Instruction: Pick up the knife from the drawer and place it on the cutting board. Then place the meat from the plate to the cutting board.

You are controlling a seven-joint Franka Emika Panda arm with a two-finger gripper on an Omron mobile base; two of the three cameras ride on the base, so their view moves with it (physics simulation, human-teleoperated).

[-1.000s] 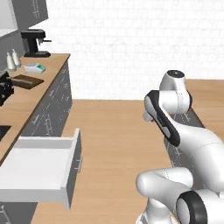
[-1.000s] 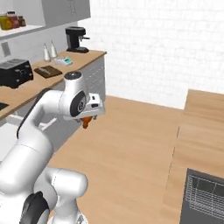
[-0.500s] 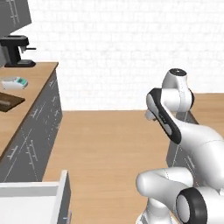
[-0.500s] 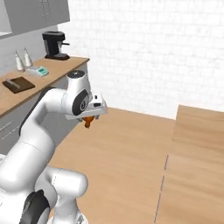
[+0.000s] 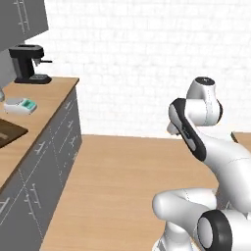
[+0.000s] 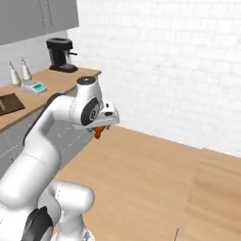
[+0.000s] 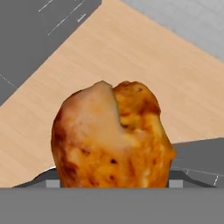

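The pincer (image 6: 99,132) is clamped on the meat (image 7: 111,138); carry it level to the cutting board (image 6: 10,103) at the left edge, then release low.

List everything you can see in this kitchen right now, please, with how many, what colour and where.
meat: one, orange-brown lump, gripped in the pincer, carried above the wooden floor
coffee machine: one, black, at the far end of the counter by the wall
kitchen scale: one, white with a green patch, on the counter in front of the coffee machine
cutting board: one, dark brown, on the counter nearer the camera
bottles: two, pale grey, at the back of the counter
counter: one, light wood top over grey cabinet fronts, along the left
wall cabinets: grey, above the counter
wall: white brick, at the back
pincer: one, white, closed on the meat, at the end of the white arm
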